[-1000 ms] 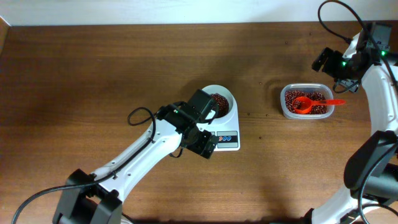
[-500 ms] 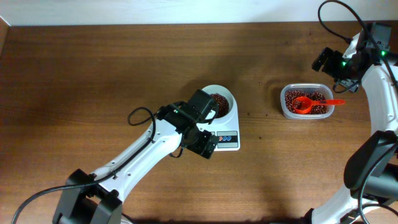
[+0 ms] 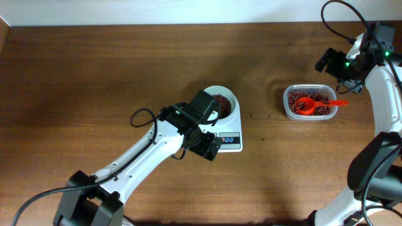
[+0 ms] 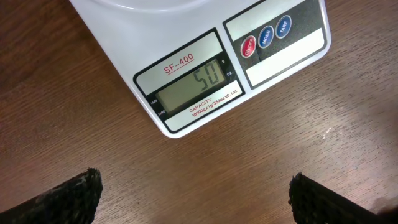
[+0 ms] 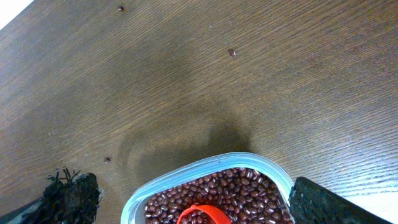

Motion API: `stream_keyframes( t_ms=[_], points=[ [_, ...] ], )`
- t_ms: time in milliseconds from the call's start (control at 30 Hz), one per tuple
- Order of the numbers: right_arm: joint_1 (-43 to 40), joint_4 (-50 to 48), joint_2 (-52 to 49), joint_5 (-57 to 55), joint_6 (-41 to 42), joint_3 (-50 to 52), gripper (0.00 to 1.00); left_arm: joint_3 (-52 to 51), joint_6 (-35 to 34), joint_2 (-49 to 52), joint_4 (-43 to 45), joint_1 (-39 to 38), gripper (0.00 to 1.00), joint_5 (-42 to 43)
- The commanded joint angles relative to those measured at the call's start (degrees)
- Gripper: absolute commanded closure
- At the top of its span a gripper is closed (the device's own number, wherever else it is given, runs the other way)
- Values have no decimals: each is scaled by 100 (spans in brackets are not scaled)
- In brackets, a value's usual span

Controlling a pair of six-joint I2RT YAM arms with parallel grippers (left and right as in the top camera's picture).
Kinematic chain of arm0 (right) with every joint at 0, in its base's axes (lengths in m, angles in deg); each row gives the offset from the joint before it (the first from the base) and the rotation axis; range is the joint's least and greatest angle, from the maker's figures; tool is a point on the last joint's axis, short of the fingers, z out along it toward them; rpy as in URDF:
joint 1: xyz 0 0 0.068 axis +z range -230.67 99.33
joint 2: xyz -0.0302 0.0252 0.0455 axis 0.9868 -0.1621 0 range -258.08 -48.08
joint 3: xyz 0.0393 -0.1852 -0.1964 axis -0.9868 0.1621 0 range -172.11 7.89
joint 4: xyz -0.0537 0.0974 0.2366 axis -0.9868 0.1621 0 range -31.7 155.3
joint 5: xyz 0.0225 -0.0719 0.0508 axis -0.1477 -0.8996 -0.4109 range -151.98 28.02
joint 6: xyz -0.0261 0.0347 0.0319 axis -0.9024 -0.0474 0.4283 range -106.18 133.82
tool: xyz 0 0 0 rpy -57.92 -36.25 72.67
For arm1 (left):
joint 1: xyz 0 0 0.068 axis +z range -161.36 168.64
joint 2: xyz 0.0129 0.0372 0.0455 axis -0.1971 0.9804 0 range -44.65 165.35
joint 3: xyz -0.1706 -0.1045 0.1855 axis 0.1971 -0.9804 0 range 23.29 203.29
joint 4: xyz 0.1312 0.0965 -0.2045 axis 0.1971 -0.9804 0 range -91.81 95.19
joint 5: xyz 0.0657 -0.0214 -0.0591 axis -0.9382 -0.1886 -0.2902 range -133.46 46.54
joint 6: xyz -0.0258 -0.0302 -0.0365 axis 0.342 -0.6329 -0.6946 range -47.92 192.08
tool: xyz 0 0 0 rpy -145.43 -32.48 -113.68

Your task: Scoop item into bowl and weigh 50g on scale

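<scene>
Beans (image 3: pixel 221 100) lie heaped in the bowl (image 3: pixel 232 96), which sits on the far end of the scale (image 3: pixel 233 142). More beans fill the tub (image 3: pixel 287 110) well off to the right, and the scoop (image 3: pixel 306 104) lies in them.

The left gripper (image 4: pixel 199 205) hangs over the table just in front of the scale, jaws spread wide and holding nothing. Its camera looks straight at the display (image 4: pixel 189 91), which reads 50. The right gripper (image 5: pixel 202 202) hovers above the far rim of the tub, also released and empty.

The step in hand looks like the check of the reading. With the target showing, the scooping seems done. The next move probably calls for adding nothing more and for lifting the left arm away without brushing the bowl or the platform, as any touch would upset the figure.

Seen from overhead, the scale's long axis runs from far to near with a slight tilt. Its bowl end is away from the robot and its display end points toward the near table edge. The scoop lies roughly crosswise to that, with its handle pointing right, over the tub rim toward the right arm.
</scene>
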Motion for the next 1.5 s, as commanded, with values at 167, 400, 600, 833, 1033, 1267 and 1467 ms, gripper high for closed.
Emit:
stream_keyframes(
  t_ms=[167, 400, 600, 833, 1033, 1267, 1467],
  points=[
    [2, -2, 223, 72, 4, 68, 1, -42, 70, 31, 11, 26, 1, 83],
    [494, 0, 1895, 72, 4, 68, 1, -42, 70, 31, 11, 24, 1, 83],
    [833, 0, 3362, 74, 4, 87, 1, -42, 70, 31, 11, 26, 1, 83],
    [833, 2, 4680, 74, 4, 96, 1, -42, 70, 31, 11, 24, 1, 83],
    [833, 11, 5276, 72, 4, 168, 1, -42, 70, 31, 11, 26, 1, 83],
    [833, -317, 6083, -1244, -107, 1722, 1, -42, 70, 31, 11, 26, 1, 83],
    [833, -3053, 7016, -1434, -407, 4203, 1, -42, 70, 31, 11, 24, 1, 83]
  ],
)
